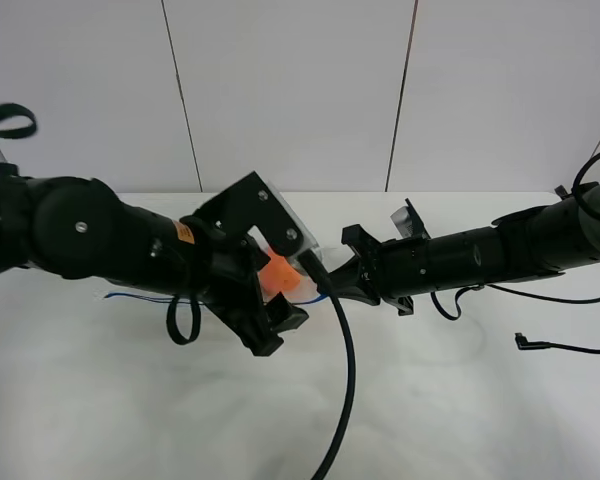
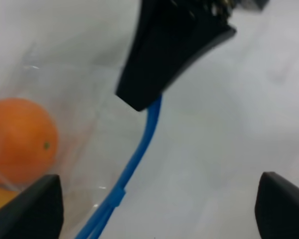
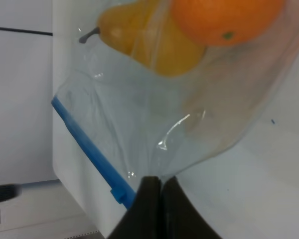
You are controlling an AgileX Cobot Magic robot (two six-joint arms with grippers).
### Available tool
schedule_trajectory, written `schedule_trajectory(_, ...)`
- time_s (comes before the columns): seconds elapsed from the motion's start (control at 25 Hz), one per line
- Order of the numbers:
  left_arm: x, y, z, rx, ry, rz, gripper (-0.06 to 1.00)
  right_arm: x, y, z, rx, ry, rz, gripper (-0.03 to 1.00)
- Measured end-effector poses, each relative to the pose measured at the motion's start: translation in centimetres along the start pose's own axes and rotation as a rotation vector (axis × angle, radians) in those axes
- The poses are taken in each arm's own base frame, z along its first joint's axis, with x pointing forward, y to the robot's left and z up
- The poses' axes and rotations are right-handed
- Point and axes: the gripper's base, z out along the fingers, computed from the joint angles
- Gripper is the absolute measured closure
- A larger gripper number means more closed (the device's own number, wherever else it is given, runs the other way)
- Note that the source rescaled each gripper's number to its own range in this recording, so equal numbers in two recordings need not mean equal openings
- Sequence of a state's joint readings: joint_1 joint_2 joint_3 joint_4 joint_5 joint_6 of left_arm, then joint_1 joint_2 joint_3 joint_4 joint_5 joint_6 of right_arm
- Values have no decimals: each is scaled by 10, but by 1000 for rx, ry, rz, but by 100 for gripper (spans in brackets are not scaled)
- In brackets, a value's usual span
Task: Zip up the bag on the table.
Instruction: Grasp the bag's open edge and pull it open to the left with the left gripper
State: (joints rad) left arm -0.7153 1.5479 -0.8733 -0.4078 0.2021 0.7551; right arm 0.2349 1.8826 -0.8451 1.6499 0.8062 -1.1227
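Note:
The clear bag [image 3: 189, 119] lies on the white table [image 1: 460, 400], mostly hidden under my left arm in the high view. An orange [image 1: 278, 275] shows through it, and in the right wrist view the orange [image 3: 224, 20] lies beside a yellow pear [image 3: 139, 35]. The dark item is hidden. My right gripper [image 1: 325, 283] is shut on the bag's edge, right at the blue zipper strip [image 3: 89, 144]. My left gripper [image 1: 270, 325] is open just above the bag. Its fingers [image 2: 35, 209] straddle the strip [image 2: 139, 149] close to the right gripper's fingers [image 2: 174, 50].
A black cable [image 1: 345, 390] hangs from the left wrist across the table's front. A thinner cable with a plug [image 1: 540, 345] lies at the right. A thin blue line [image 1: 130, 297] shows just below the left arm in the high view. A panelled wall stands behind the table's far edge [image 1: 460, 193].

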Motion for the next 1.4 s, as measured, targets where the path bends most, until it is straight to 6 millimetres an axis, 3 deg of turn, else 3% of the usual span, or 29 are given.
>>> schedule_trajectory(0.16, 10, 0, 22, -1, 41, 67, -6, 0, 1, 0, -11, 5, 3, 97)
schedule_trajectory(0.44, 17, 1, 39, -24, 50, 101, -5, 1, 2, 0, -19, 9, 3, 97)
schedule_trajectory(0.76, 16, 3, 40, -46, 39, 171, 23, 2, 7, 0, -74, 20, 17, 97)
schedule_trajectory(1.04, 17, 5, 40, -48, 47, 201, 26, 2, 9, 0, -98, 19, 26, 97)
schedule_trajectory(1.4, 29, 24, 38, -59, 102, 168, 30, 2, 9, 0, -98, 19, 26, 97)
